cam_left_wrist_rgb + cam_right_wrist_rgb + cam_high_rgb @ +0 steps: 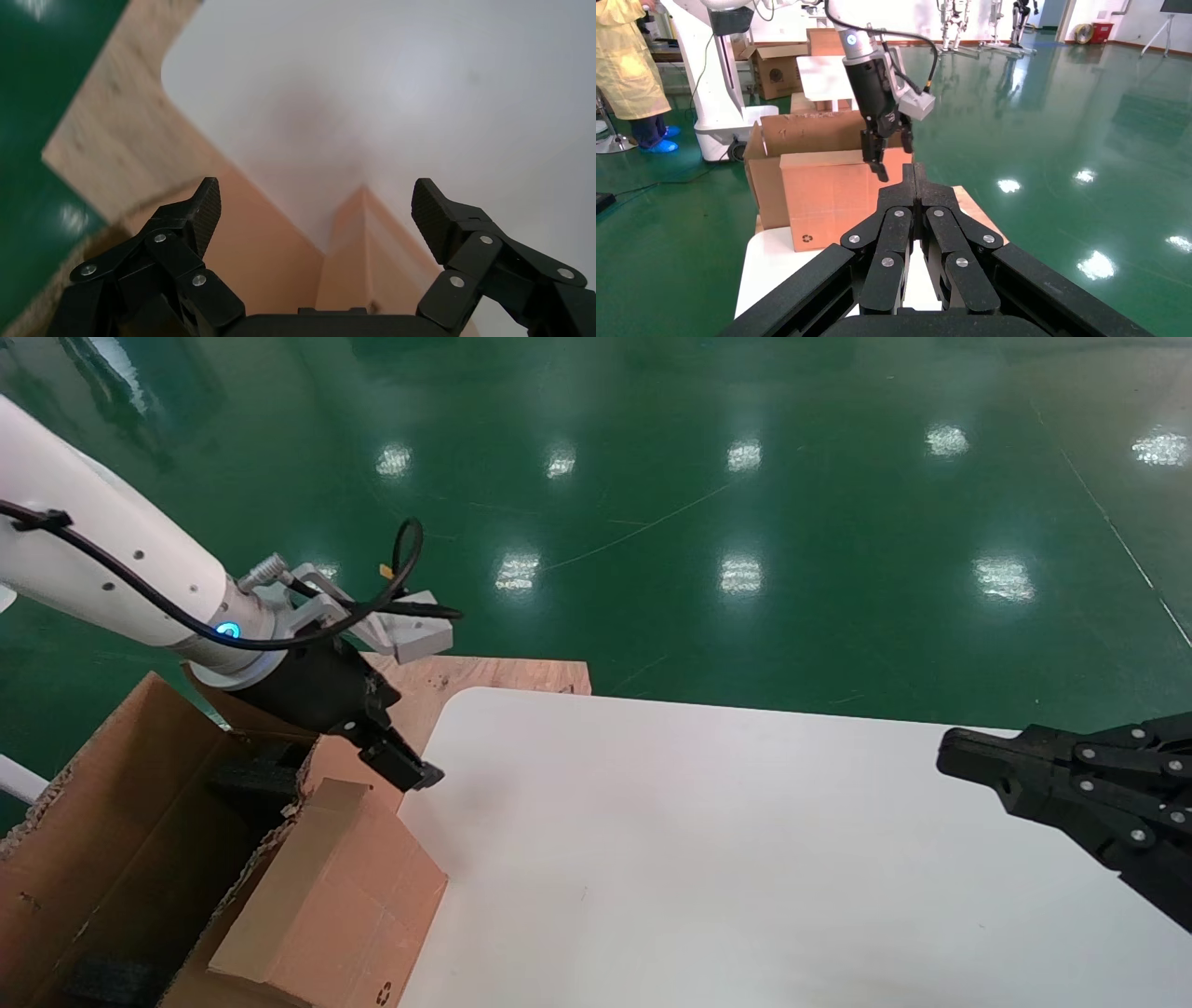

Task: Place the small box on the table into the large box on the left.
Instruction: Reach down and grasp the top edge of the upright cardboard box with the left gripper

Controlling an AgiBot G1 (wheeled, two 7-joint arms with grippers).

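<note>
The small box [326, 896], a light-brown carton with a black recycling mark, stands at the left edge of the white table [745, 859], against the large box [102, 840]. My left gripper [410, 770] hangs open just above the small box's far top corner [365, 239], its pads spread wide and holding nothing. The right wrist view shows the small box [835, 196] upright, the large box [800, 133] behind it and the left gripper [880, 163] over its top edge. My right gripper [950, 761] is shut and empty over the table's right side.
A bare plywood board [484, 674] juts out behind the table's rounded corner. Green floor [745, 523] lies beyond. The large box has ragged flap edges and a dark interior with black foam pieces [251, 780]. A person in yellow [627, 63] stands far off.
</note>
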